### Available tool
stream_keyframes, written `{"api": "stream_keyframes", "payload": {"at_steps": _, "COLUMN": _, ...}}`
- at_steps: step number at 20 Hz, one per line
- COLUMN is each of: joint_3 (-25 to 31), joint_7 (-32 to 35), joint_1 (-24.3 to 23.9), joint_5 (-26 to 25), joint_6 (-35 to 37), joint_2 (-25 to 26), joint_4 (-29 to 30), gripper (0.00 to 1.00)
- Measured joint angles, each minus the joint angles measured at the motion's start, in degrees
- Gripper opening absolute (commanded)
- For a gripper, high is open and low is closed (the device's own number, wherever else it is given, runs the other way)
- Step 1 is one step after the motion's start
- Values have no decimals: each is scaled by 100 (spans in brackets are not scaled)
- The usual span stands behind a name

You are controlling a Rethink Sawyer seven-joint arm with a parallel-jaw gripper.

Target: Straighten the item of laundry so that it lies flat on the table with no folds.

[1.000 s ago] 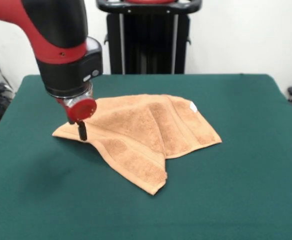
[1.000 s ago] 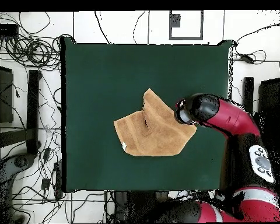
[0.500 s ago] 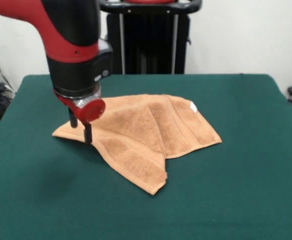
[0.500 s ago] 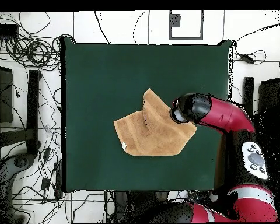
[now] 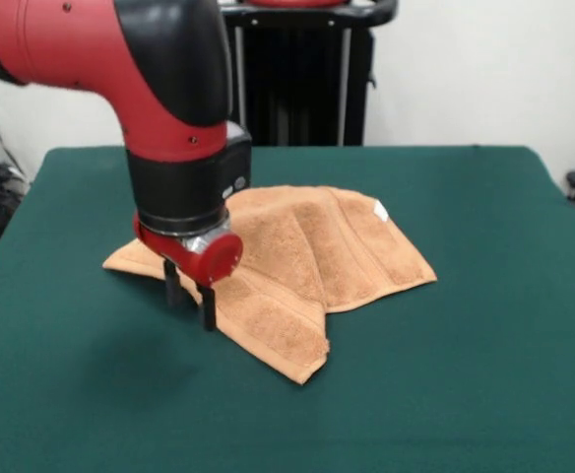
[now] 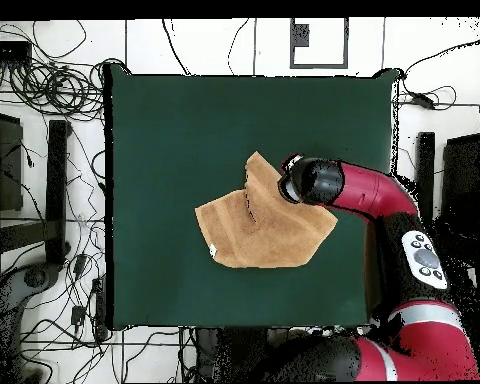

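The item of laundry (image 5: pixel 307 246) is an orange-tan towel lying crumpled near the middle of the green table (image 5: pixel 465 384), with folds across it and one corner pointing toward the near edge. A small white tag (image 5: pixel 380 210) shows at its right side. My gripper (image 5: pixel 189 298) stands open at the towel's front-left edge, low to the table. One finger (image 5: pixel 207 307) is at the towel's border and the other is just outside it over the green cloth. From overhead the towel (image 6: pixel 259 228) lies left of the arm's wrist (image 6: pixel 309 182), which hides the fingers.
A black stand (image 5: pixel 292 69) rises behind the table's far edge. Cables (image 6: pixel 44 90) lie on the floor beside the table (image 6: pixel 184 130). Broad green surface surrounds the towel on all sides.
The arm has moved along the towel's left edge toward the near side and to the right. Both fingers now show, spread apart. The towel has kept its shape and place.
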Motion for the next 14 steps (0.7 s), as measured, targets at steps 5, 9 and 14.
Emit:
{"api": "stream_keyframes", "payload": {"at_steps": 5, "joint_3": 355, "joint_7": 0, "joint_1": -336, "joint_5": -105, "joint_6": 3, "joint_2": 183, "joint_4": 10, "gripper": 100}}
{"api": "stream_keyframes", "payload": {"at_steps": 9, "joint_3": 437, "joint_7": 0, "joint_1": -485, "joint_5": -241, "joint_6": 57, "joint_2": 203, "joint_4": 43, "gripper": 100}}
{"api": "stream_keyframes", "payload": {"at_steps": 14, "joint_3": 447, "joint_7": 0, "joint_1": -519, "joint_5": -315, "joint_6": 178, "joint_2": 47, "joint_4": 195, "gripper": 100}}
